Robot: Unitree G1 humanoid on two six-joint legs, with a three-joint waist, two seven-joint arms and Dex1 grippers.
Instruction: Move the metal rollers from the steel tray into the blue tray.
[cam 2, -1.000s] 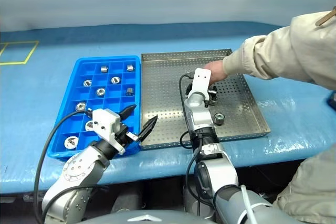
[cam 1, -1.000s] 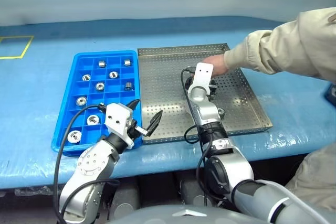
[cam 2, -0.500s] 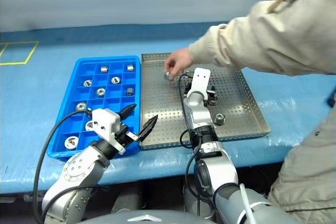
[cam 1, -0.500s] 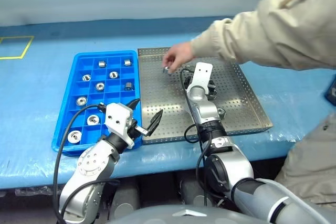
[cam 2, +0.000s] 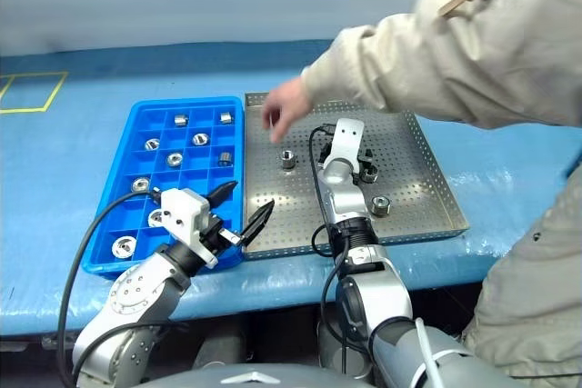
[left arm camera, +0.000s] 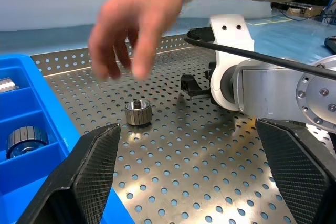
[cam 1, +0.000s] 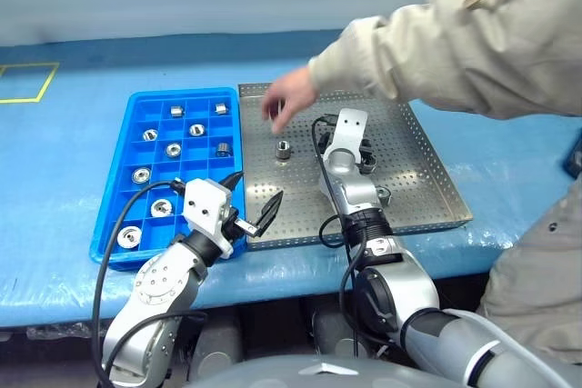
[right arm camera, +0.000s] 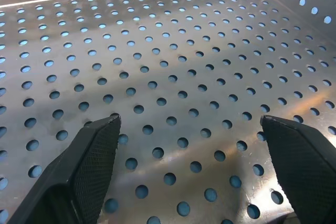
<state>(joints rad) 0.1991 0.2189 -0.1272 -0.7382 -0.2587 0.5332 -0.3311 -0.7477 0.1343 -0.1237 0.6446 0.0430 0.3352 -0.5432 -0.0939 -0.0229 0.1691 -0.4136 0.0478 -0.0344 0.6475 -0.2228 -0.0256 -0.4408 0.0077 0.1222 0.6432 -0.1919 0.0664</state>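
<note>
On the counter [cam 1: 55, 152], our steel tray [cam 1: 427, 190] holds three rollers, including one [cam 1: 284, 149] at ten o'clock of our right claw [right arm camera: 191, 145], another [cam 1: 383, 195] at four. A person's hand [cam 1: 286, 100] hovers above. Both claws gape empty, the left claw [cam 1: 254, 199] by the blue tray [cam 1: 111, 215]. We judge the next pick waits until that hand clears.

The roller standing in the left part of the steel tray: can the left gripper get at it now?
Probably not yet. The roller stands free on the steel tray ahead of the open left gripper, but a person's hand hovers just above it.
</note>
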